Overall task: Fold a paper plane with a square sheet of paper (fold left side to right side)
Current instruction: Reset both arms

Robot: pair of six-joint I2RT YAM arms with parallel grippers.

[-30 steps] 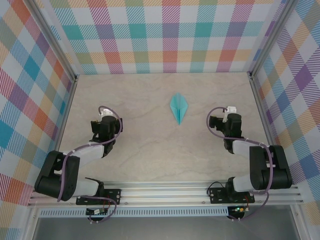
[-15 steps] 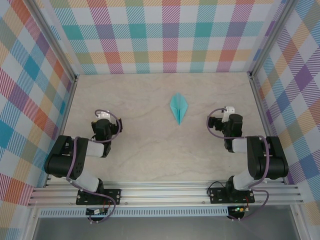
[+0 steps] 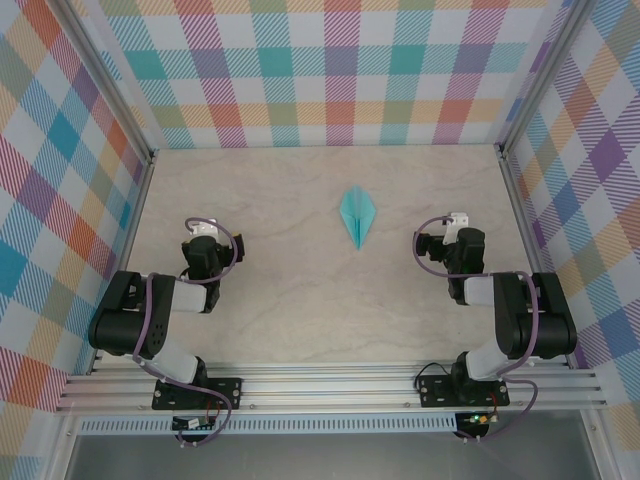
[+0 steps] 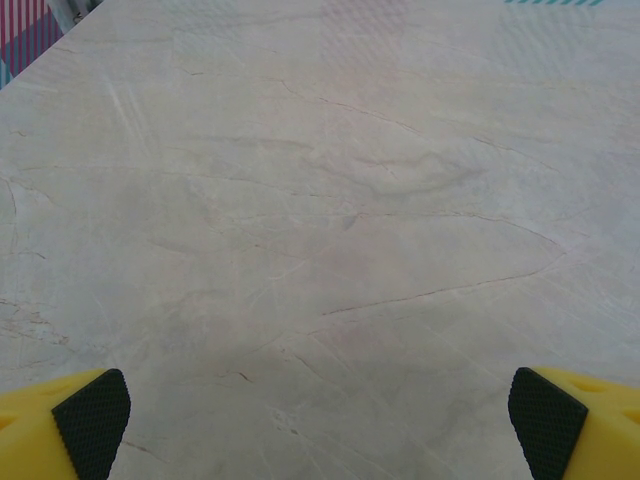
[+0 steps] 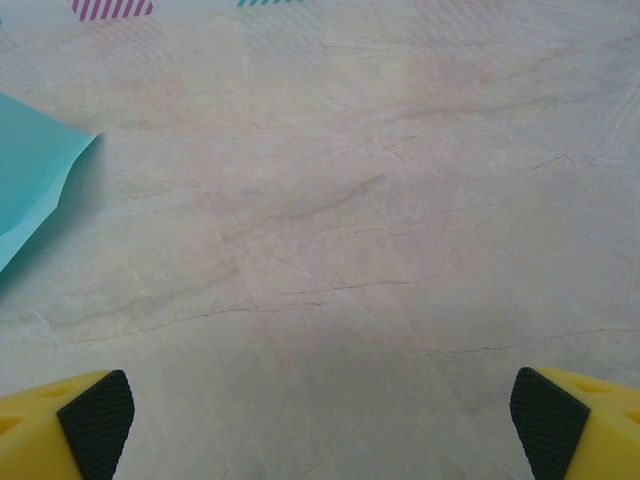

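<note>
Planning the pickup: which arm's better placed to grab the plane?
Probably right. The plane lies nearer the right pincer, which is open, and shows at its wrist camera's left edge. The left pincer, also open, sits farther off.

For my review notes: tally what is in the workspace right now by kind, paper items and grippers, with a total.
Turquoise paper plane: 1
Open grippers: 2 (left gripper, right gripper)
Total: 3
</note>
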